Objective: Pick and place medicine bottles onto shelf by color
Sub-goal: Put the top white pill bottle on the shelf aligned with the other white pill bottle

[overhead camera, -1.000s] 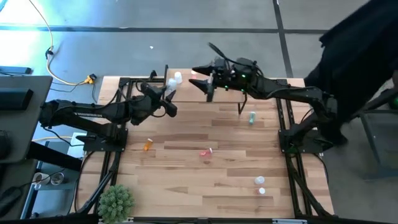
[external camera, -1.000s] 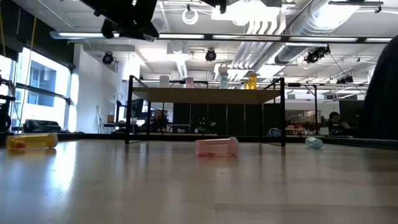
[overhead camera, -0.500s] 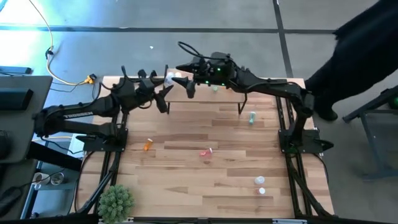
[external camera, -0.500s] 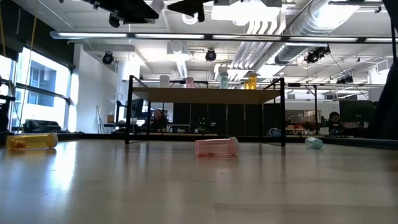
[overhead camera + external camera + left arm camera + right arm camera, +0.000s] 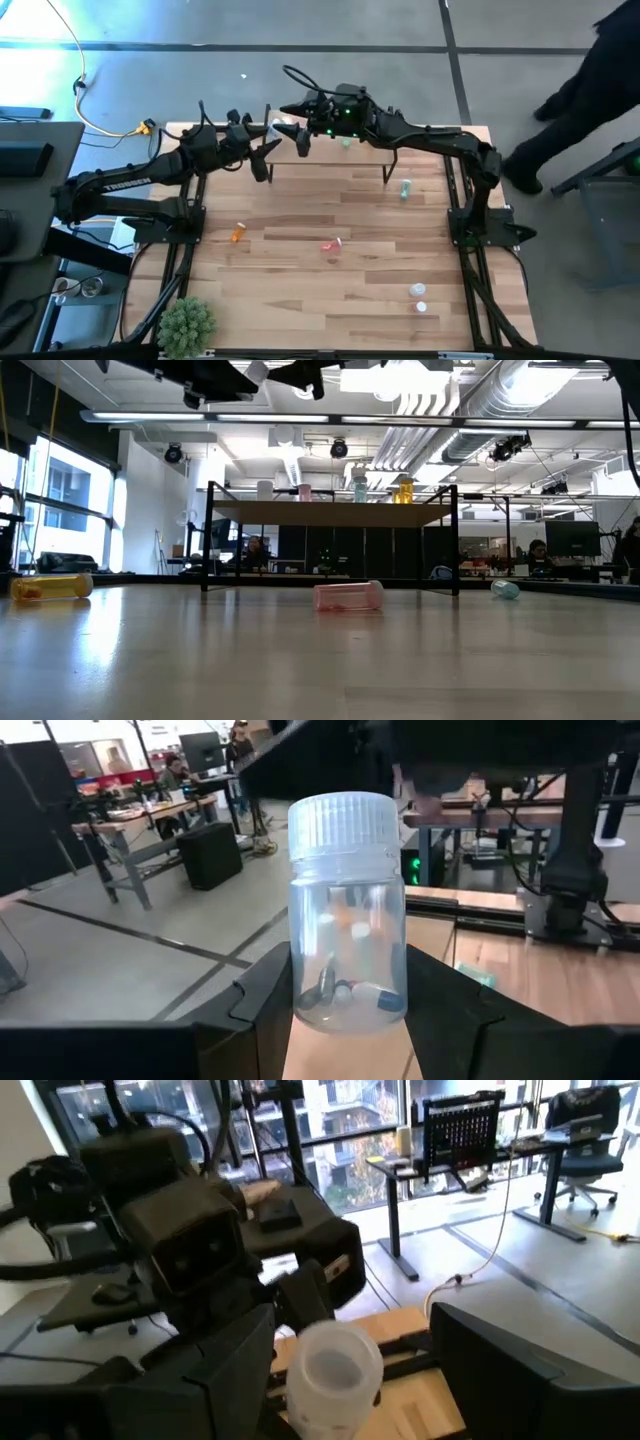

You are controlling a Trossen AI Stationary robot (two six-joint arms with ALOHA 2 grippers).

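Observation:
My left gripper (image 5: 270,142) is shut on a clear medicine bottle (image 5: 346,920) with a white cap and a few pills inside. It holds the bottle in the air over the table's far left, beside the left end of the shelf (image 5: 330,150). My right gripper (image 5: 350,1380) faces it, open, with a finger on each side of the bottle's white cap (image 5: 330,1370). White, pink, green and orange bottles stand on the shelf (image 5: 330,512). On the table lie an orange bottle (image 5: 238,233), a pink one (image 5: 332,244) and a green one (image 5: 405,187). My left gripper pinches the bottle's lower body near its base (image 5: 300,1010) between its two fingers (image 5: 255,1020). The fingers come level from the table's left and lie across the bottle. The bottle is lifted clear and is roughly upright, its cap (image 5: 343,820) pointing up.
Two white bottles (image 5: 418,297) lie near the table's right front. A green spiky plant (image 5: 187,322) stands at the near left corner. A person in dark clothes (image 5: 590,90) walks beyond the table's right side. Bare wood lies between the scattered bottles.
My left gripper has risen a little with the bottle, rolling. My right gripper has gone toward the table's left, up to the bottle's cap. Both moved mostly in the first half second. The person has walked away to the right.

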